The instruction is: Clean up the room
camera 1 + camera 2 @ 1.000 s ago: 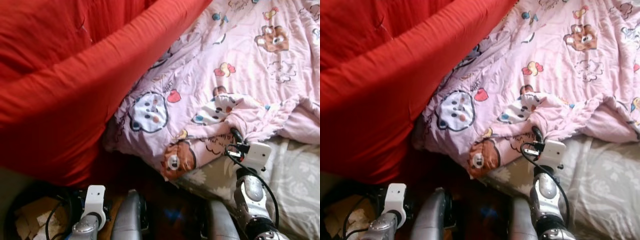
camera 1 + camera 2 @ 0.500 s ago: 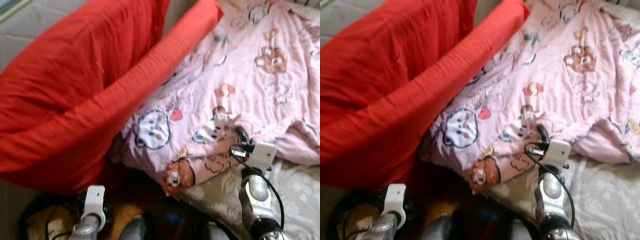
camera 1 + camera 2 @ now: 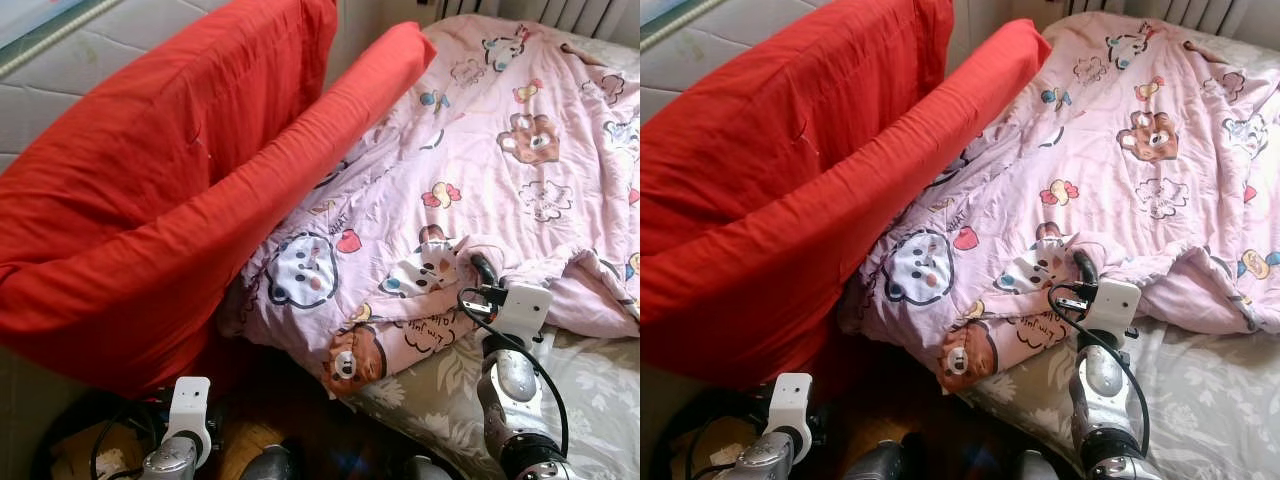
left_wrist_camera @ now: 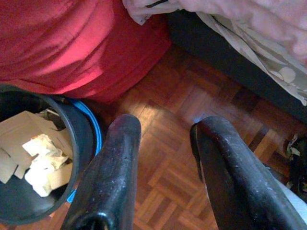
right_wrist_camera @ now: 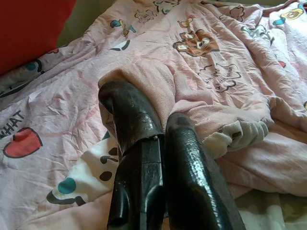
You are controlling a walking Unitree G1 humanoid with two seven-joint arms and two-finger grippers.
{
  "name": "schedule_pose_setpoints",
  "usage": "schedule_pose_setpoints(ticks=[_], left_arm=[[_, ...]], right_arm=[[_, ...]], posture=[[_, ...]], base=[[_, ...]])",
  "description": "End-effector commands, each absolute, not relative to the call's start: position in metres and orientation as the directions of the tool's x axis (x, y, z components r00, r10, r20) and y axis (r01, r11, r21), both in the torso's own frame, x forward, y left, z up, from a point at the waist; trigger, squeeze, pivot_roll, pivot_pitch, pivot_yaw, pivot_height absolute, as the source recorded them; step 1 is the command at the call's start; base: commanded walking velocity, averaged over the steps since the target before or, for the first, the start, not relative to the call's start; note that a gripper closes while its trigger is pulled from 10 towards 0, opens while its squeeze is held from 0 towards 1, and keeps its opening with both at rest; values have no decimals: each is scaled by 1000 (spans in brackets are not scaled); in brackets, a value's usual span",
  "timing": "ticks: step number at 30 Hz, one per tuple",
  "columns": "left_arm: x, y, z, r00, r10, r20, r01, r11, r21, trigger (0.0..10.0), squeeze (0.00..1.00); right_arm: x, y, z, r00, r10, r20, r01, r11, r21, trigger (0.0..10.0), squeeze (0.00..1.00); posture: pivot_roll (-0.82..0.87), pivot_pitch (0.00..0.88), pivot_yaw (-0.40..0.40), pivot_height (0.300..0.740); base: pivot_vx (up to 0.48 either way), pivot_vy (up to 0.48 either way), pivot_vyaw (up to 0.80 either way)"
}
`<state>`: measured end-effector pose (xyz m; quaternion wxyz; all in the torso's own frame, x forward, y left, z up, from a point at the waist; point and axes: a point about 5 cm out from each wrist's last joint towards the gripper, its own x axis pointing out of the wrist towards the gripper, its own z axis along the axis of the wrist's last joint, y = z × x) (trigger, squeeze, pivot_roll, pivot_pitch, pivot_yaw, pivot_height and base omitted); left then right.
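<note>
Parquet floor (image 4: 158, 158) and paper-filled bin (image 4: 29, 191) show past left fingers (image 4: 108, 182).

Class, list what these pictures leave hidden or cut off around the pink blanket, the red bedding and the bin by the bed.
- Pink blanket: its far side is cut off by the head views' right edge.
- Right gripper: the fingers pinch a blanket fold; both tips show in the right wrist view.
- Red bedding: what lies beneath it is hidden.
- Black bin: partly cut off and covered by the red bedding in the left wrist view.
- Left gripper: hangs open above the floor.
</note>
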<state>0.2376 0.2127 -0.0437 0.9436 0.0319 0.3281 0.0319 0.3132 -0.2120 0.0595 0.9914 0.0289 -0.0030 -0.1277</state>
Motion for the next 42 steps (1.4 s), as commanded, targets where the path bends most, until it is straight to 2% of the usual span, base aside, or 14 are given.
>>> schedule_pose_setpoints(ticks=[1,18,21,23,24,29,34,42], left_arm=[[224,216,-53,746,91,-659,-50,995,81,10000,0],[224,218,-52,749,92,-656,-52,995,80,10000,0],[224,218,-52,748,93,-657,-53,995,81,10000,0],[224,218,-53,747,93,-658,-53,995,81,10000,0],[223,219,-53,746,94,-659,-54,995,82,10000,0],[223,219,-53,744,94,-661,-53,995,82,10000,0],[223,219,-53,743,91,-663,-48,995,83,10000,0],[225,219,-52,745,90,-661,-46,995,84,10000,0]], right_arm=[[311,-213,54,965,-261,-32,262,964,53,10000,0],[311,-227,64,932,-361,21,360,932,43,10000,0],[307,-246,74,873,-481,79,480,877,28,10000,0],[306,-252,76,856,-508,91,508,861,25,10000,0],[303,-267,84,806,-578,129,582,813,11,10000,0],[296,-291,99,706,-680,198,695,719,-9,10000,0],[289,-301,109,637,-728,253,755,656,-11,10000,0],[278,-305,105,566,-785,251,816,577,-37,10000,0]], posture=[[-5,207,78,740],[5,221,82,740],[9,224,84,740],[8,225,85,740],[8,225,85,740],[3,229,86,740],[0,230,91,740],[3,232,96,740]], base=[[-244,0,0],[-251,0,0],[-265,0,0],[-266,0,0],[-266,0,0],[-266,0,0],[-266,0,0],[-266,0,0]])
